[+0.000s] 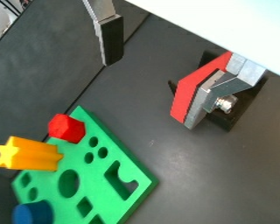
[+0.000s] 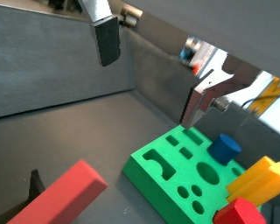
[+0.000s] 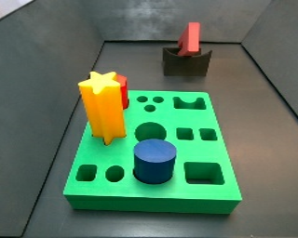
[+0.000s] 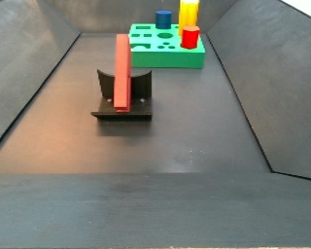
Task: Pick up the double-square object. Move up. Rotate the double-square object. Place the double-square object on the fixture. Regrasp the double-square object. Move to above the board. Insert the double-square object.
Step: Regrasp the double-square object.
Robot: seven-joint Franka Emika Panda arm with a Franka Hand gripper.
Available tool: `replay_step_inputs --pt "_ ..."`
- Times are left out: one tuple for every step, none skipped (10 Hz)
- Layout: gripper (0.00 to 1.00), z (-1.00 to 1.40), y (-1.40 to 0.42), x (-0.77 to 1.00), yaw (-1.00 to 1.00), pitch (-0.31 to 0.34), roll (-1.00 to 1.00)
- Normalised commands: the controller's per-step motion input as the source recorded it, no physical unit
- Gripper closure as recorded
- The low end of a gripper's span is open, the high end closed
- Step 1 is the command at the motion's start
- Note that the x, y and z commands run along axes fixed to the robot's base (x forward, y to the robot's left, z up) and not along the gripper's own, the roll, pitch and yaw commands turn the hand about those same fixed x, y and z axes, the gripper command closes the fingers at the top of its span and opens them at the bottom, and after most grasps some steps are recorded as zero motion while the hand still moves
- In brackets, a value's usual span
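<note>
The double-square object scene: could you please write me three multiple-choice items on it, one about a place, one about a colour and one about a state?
1. Where is the double-square object?
A. in a hole of the board
B. on the fixture
C. flat on the floor

2. What colour is the cylinder standing in the board?
A. blue
B. white
C. orange

3. What is the gripper holding?
A. the double-square object
B. the cylinder
C. nothing

Answers:
1 B: the double-square object stands in the notch of the fixture, away from the board.
2 A: the cylinder is blue in a side view.
3 C: in both wrist views the gripper hangs above the floor, apart from every piece, with nothing at its pad.
</note>
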Motion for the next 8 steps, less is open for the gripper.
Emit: replay_step_inputs --pt "0.0 0.03 -0.02 -0.03 0.02 0.031 1.0" --pt "0.0 0.01 0.0 -0.03 0.02 0.029 1.0" --pt "0.0 0.0 -0.03 -0.02 0.02 0.023 1.0" --pt "0.0 0.01 -0.03 -0.02 0.02 0.021 1.0" --pt "0.0 0.01 -0.02 -0.01 0.02 0.018 1.0" --pt "0.0 0.01 -0.02 -0.01 0.02 0.016 1.0" --pt "0.0 0.01 -0.02 0.0 0.02 0.014 1.0" --pt "0.0 0.01 -0.02 0.0 0.02 0.015 1.0"
